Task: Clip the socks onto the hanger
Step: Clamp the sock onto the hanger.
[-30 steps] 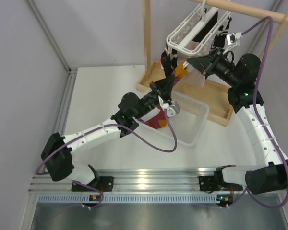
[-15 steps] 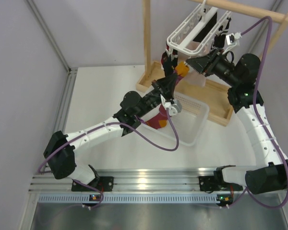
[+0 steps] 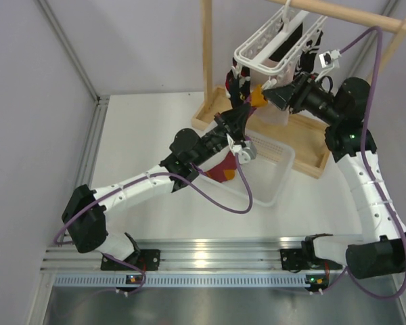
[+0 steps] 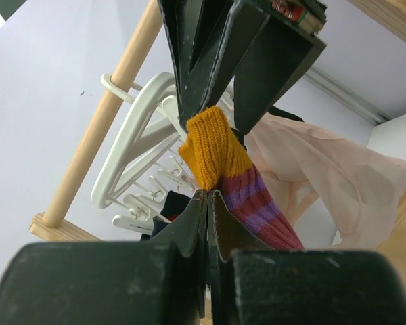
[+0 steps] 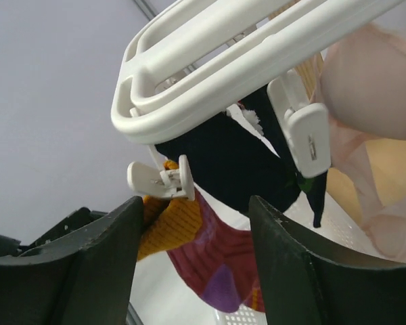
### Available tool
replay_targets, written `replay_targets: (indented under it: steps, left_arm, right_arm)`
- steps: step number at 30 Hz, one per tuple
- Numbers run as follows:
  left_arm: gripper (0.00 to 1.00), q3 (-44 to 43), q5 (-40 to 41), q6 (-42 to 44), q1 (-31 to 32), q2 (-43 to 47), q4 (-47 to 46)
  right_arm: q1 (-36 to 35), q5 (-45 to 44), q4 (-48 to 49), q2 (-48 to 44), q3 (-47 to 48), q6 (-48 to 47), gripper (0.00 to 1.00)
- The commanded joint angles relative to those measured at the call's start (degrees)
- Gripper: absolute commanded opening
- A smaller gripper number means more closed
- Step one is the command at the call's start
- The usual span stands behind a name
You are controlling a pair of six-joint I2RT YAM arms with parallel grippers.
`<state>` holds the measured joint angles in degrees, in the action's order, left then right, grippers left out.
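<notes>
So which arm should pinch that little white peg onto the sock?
Right, probably. The right gripper is open, right at the white peg by the orange toe. The left gripper is shut on the maroon sock, holding it up, so it's busy.

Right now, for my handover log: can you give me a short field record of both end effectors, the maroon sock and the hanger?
left end effector: shut on the orange toe of the maroon sock, holding it up under the hanger
right end effector: open, one finger on each side of a white peg
white peg: seems to bite the sock's orange edge, not certain
hanger: hooked on the wooden rail, with a navy sock hanging under it
</notes>
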<state>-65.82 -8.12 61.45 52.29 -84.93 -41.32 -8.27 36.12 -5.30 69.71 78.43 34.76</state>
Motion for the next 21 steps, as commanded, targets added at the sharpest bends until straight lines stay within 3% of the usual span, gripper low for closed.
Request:
replay_targets:
  steps: [1,10,21]
  left_arm:
    - [0.00,-2.6,-0.1,0.2,-0.3,0.0,-1.6]
    - [0.00,-2.4,0.6,-0.3,-1.4,1.2,-0.5]
    - [0.00,-2.3,0.7,-2.0,-2.5,2.1,1.2]
  right_arm:
    - [2.5,2.4,-2.3,-3.9,3.5,-3.8,0.64]
    - [14.9,13.5,-2.9,-4.8,3.7,-2.9,0.66]
    - [17.0,9.5,4.9,-0.9,2.6,-7.0,0.59]
